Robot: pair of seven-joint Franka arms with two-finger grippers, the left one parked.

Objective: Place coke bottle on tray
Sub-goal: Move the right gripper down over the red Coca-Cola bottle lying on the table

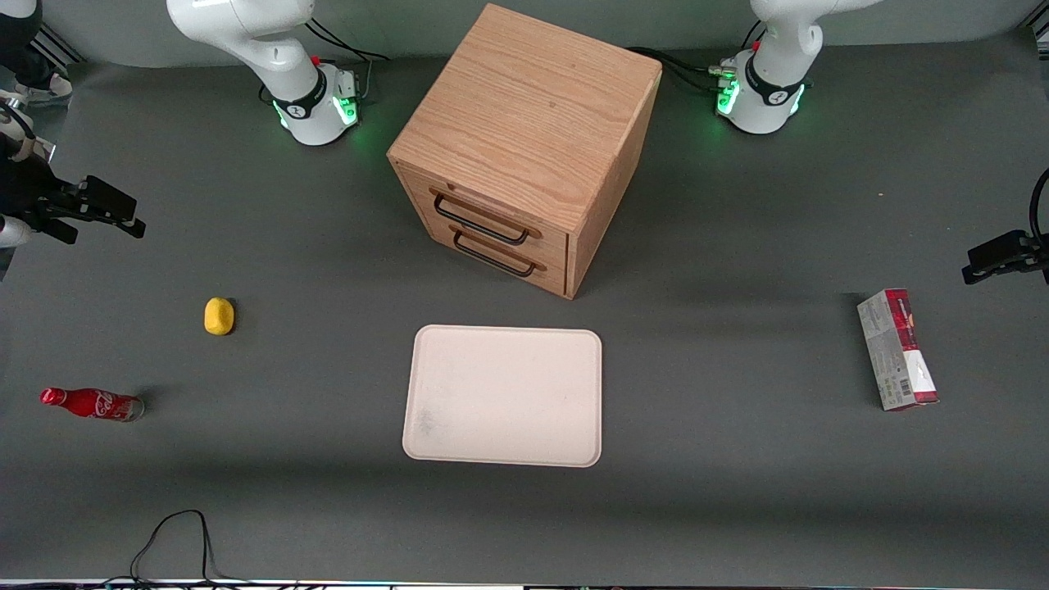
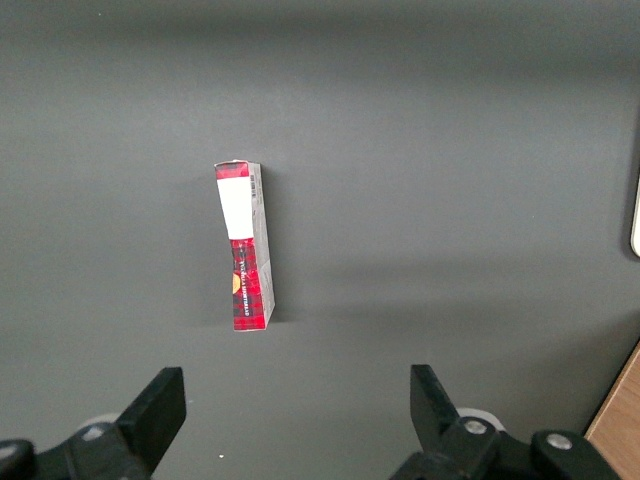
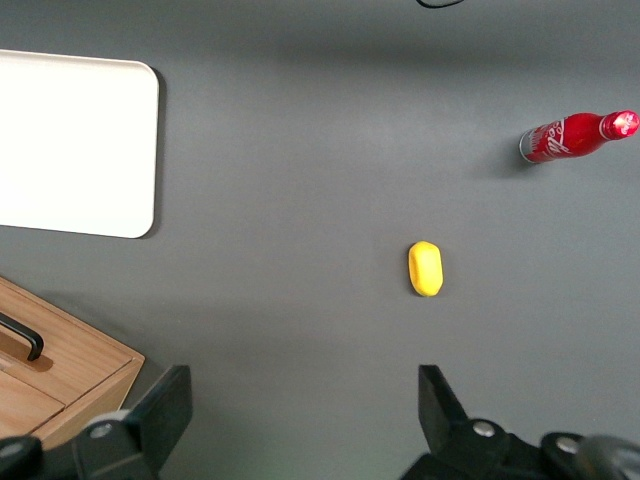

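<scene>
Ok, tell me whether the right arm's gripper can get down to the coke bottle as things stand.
Probably yes. The coke bottle lies on its side on bare table, apart from the yellow object. The gripper hangs open above the working arm's end of the table, with nothing between them.

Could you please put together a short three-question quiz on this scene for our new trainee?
1. True or false: the coke bottle already lies on the tray.
2. Which thing lies nearer the bottle: A) the yellow object, B) the carton box?
3. Fill in: the gripper hangs above the table with its jaws ____.

Key:
1. False; it lies on its side on the table, toward the working arm's end.
2. A.
3. Open; they hold nothing, and the wooden cabinet stands apart from them.
</scene>
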